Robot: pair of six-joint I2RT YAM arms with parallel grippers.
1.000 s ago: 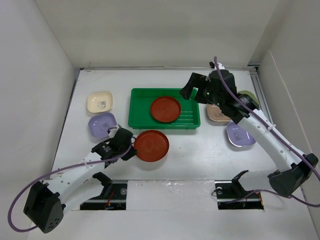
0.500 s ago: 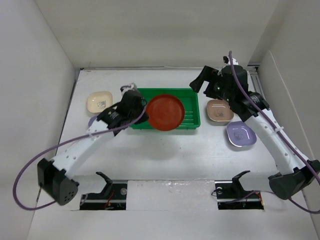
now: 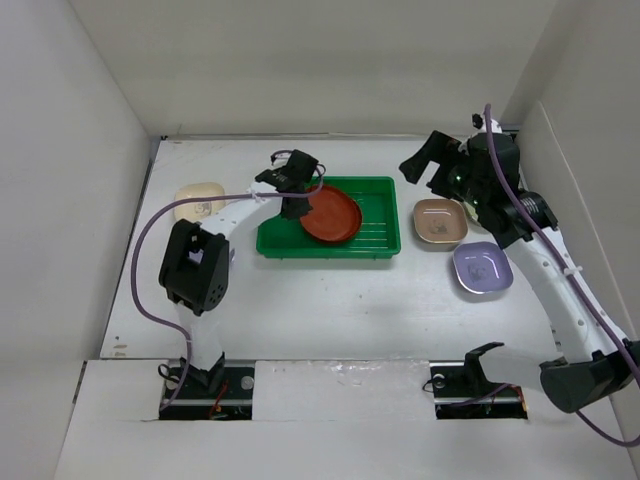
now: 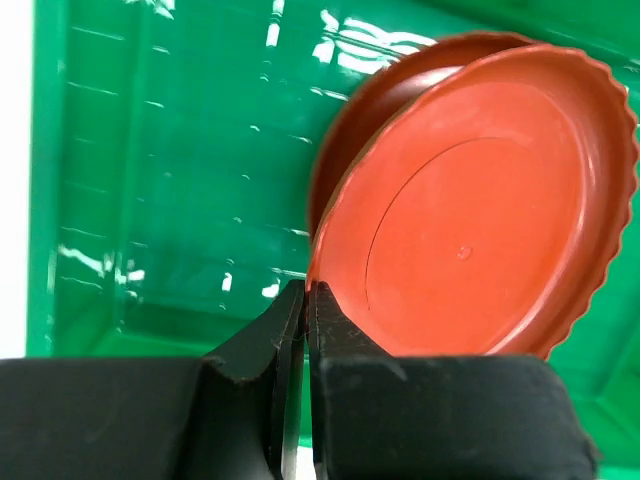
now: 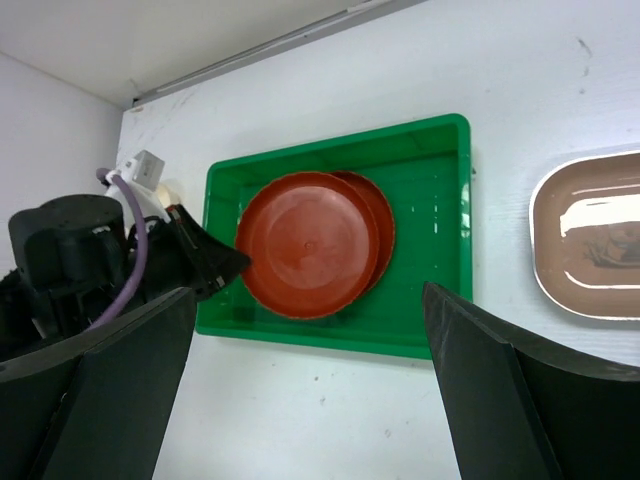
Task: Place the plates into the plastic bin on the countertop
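Plate (image 4: 470, 220) rim pinched in L tool (image 4: 305, 298), over 2nd plate (image 4: 368, 112) in bin (image 4: 150, 150); R tool (image 5: 305, 345) spread.

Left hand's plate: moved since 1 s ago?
Yes. The plate, pinched in the left hand, went from the countertop in front of the bin to over the bin, overlapping the second plate.

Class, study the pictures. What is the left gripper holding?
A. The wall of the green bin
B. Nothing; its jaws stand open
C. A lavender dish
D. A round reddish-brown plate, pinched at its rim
D: in the left wrist view the left gripper is shut on the rim of the reddish-brown plate, which it holds tilted over the green bin.
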